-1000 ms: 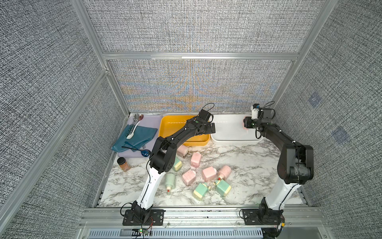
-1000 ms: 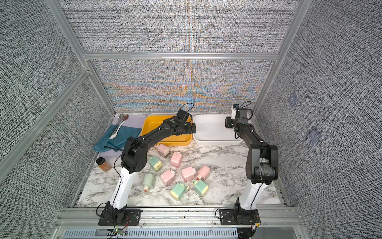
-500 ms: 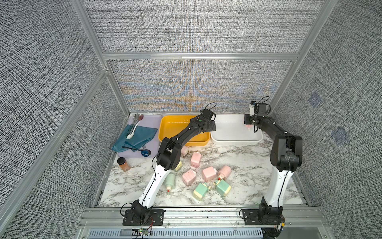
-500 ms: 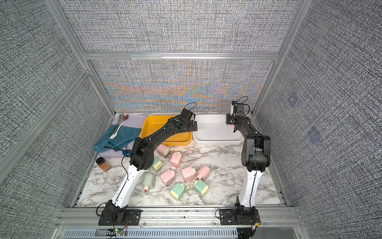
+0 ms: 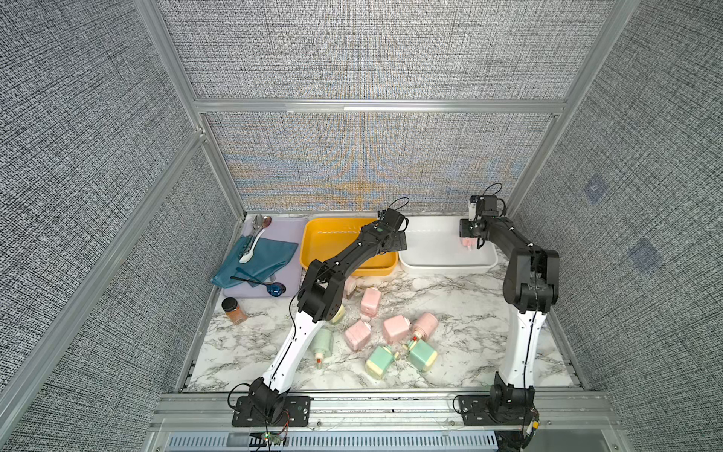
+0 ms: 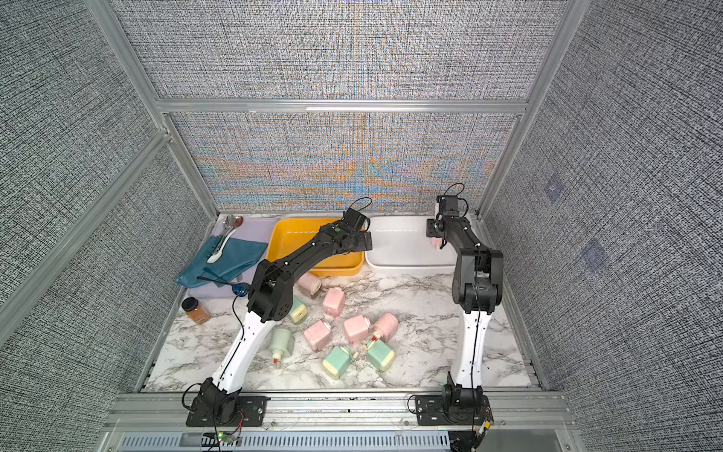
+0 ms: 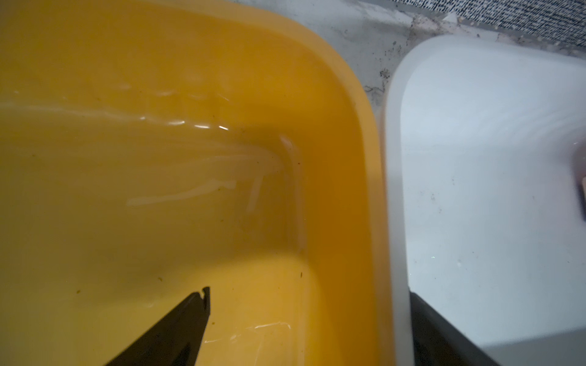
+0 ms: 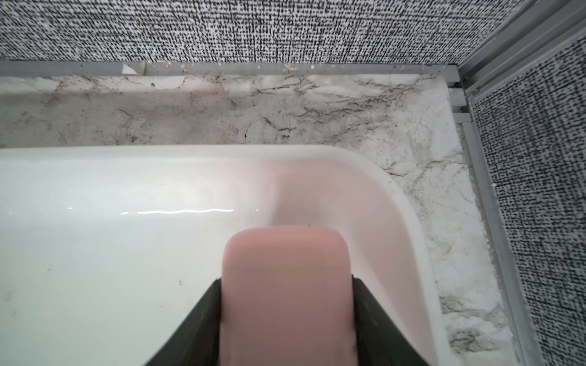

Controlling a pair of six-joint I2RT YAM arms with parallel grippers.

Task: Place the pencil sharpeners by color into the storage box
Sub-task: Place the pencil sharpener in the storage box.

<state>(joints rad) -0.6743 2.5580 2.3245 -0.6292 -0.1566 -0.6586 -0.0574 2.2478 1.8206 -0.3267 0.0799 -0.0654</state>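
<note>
Right gripper: pinching a pink sharpener by two opposite sides, with a black finger flat against each.
Held sharpener's place: in the air over the inside of the white box, close to that box's corner by the back wall and the right edge of the counter. In a top view the pink sharpener shows only as a small pink patch under the wrist.
Left gripper: spread wide, with nothing between its fingers. One finger is over the floor of the yellow box and the other is over the white box. The two rims run between the fingers.
Boxes: the yellow box and white box stand side by side at the back of the counter, rims just beside each other.
Loose pink sharpeners: five lie on the counter in front of the boxes, one of them partly behind the left arm.
Green sharpeners: four on the counter. Two sit near each other toward the front. One lies by the left arm with its red-tipped crank pointing frontward. One is half hidden behind the arm's elbow.
Other things: a brown spice jar stands upright at the counter's left. A lavender tray carries a blue cloth and spoons.
</note>
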